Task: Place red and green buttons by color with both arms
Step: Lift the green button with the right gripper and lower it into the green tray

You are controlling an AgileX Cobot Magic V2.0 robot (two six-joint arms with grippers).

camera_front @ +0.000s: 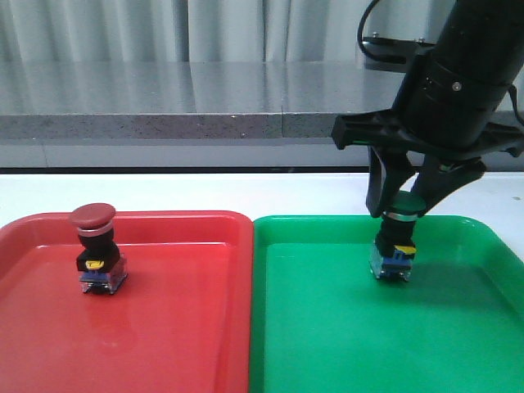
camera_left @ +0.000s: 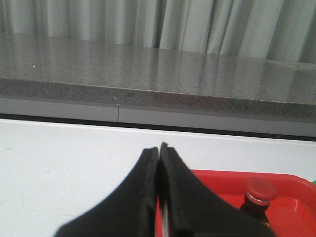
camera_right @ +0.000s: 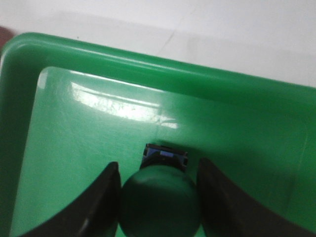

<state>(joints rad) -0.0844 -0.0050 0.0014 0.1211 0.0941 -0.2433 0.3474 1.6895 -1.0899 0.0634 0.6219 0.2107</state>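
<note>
1. Over the green tray (camera_front: 458,246), the green button (camera_front: 396,237) is seen standing upright on its bluish base, its long axis vertical, with the right claw (camera_front: 401,196) set directly above it and the fingers reaching down on either side of the cap.
2. From the right wrist view, both fingers are seen pressed against the green cap (camera_right: 159,200), so the right claw is judged to be clamped on the green button, whose base appears to rest on the tray floor.
3. On the red tray (camera_front: 180,246), the red button (camera_front: 97,246) is shown upright near the far left corner, untouched by either arm.
4. From the left wrist view, the left claw (camera_left: 158,150) is seen with its fingers pressed together, empty, held above the white worktop (camera_left: 59,163), with the red button just beyond and to one side.
5. A release is judged to be next for the right arm.
</note>
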